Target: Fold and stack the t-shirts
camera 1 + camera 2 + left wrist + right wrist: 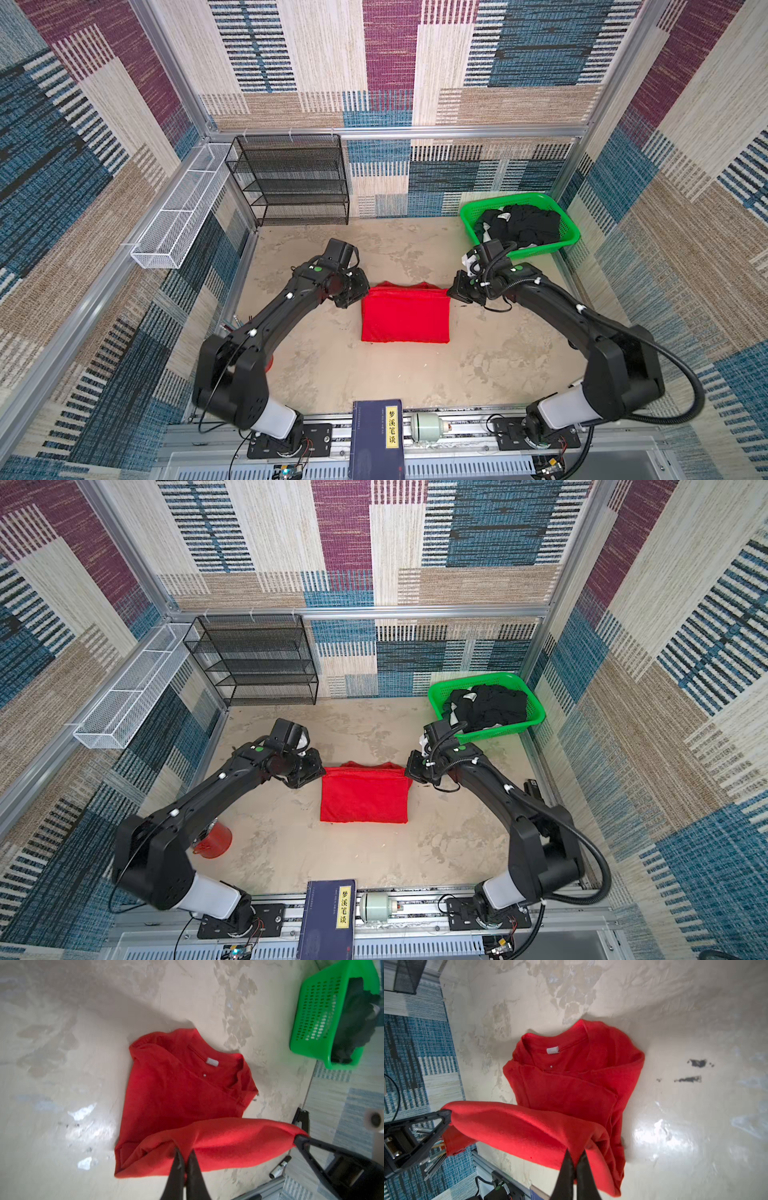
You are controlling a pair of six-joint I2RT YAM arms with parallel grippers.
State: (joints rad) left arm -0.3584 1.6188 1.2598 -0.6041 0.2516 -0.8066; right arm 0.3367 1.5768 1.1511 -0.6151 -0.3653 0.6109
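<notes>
A bright red t-shirt (405,316) (365,793) lies partly folded mid-table, its white neck tag (212,1062) (552,1050) showing at the collar. My left gripper (185,1150) (360,296) is shut on one corner of the shirt's lifted edge. My right gripper (575,1152) (451,293) is shut on the other corner. The red cloth hangs stretched between them above the lower layers. Black t-shirts (519,226) (488,708) lie crumpled in the green basket (515,197) (311,1014) at the back right.
A black mesh shelf (291,178) stands at the back left, with a white wire basket (178,216) on the left wall. A red cup (214,841) sits by the left arm's base. A blue book (377,436) and a pale canister (428,428) lie on the front rail.
</notes>
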